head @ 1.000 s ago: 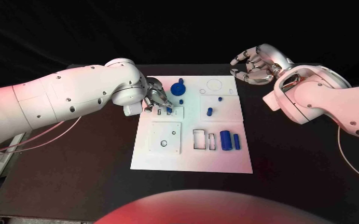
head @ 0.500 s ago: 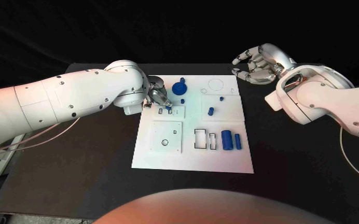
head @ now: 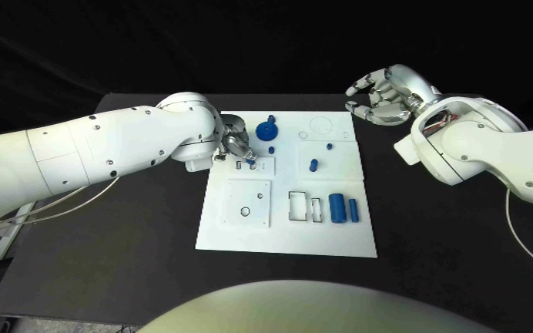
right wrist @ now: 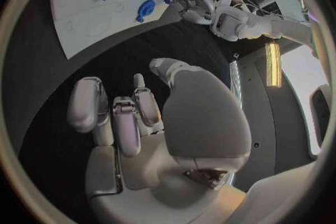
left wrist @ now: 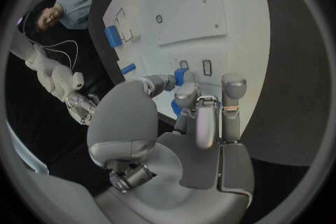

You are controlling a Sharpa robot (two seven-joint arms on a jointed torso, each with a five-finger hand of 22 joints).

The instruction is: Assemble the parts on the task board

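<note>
The white task board [head: 286,229] is laid in the middle of the black table [head: 133,271]. The left hand [head: 236,146] is held over the board's middle-left slots, and a small blue part [left wrist: 180,76] is pinched between its fingertips [left wrist: 233,83], just above two small rectangular slots. A round blue knob-shaped part [head: 266,130] is seen just beside that hand, toward the board's far edge. Two small blue pegs [head: 312,166] are placed near the board's middle. Two blue blocks [head: 342,210] are laid flat side by side at the near-right, beside a rectangular cut-out. The right hand [head: 381,99] is held off the board, past its far-right corner, with fingers curled inward around nothing.
</note>
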